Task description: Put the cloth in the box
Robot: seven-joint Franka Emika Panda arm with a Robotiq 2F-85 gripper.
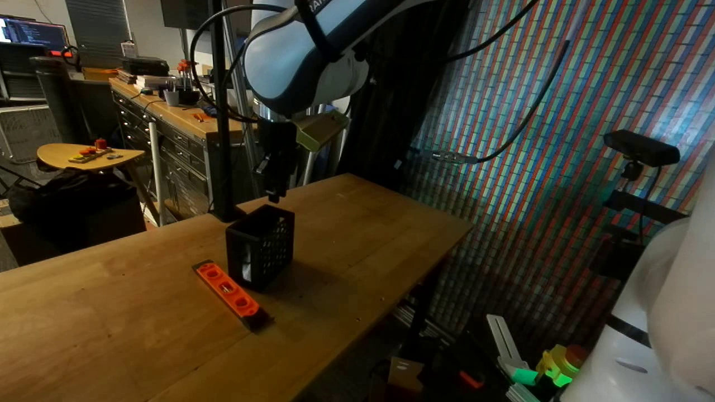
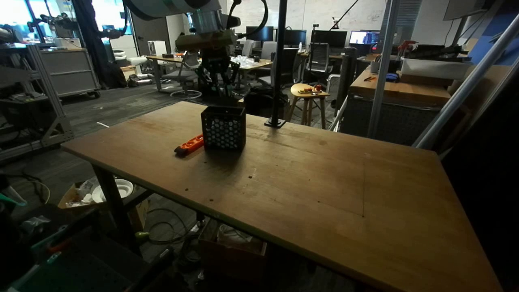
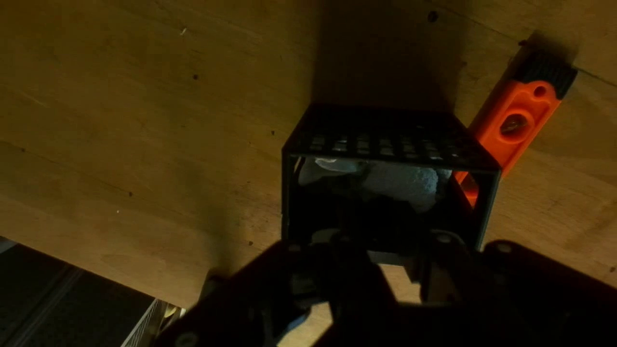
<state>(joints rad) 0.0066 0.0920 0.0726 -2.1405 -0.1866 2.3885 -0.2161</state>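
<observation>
Hanging above the box [image 1: 258, 245] was the gripper [image 1: 273, 193] | jaws were partly open | cloth [image 3: 402, 183] lay in box, level [image 1: 230, 293] beside it

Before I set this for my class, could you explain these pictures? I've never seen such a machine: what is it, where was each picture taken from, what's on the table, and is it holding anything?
The machine is a robot arm ending in a claw. Two pictures come from cameras standing apart from it, looking across the table from different places; the dim wrist view comes from another on its wrist, looking down past the claw. On the table stand a post and a black box, with an orange level lying beside the box. A pale cloth lies inside the box. The claw hangs above the box. In both exterior views no cloth shows in its grip, so it probably holds nothing, and it is partly open.
</observation>
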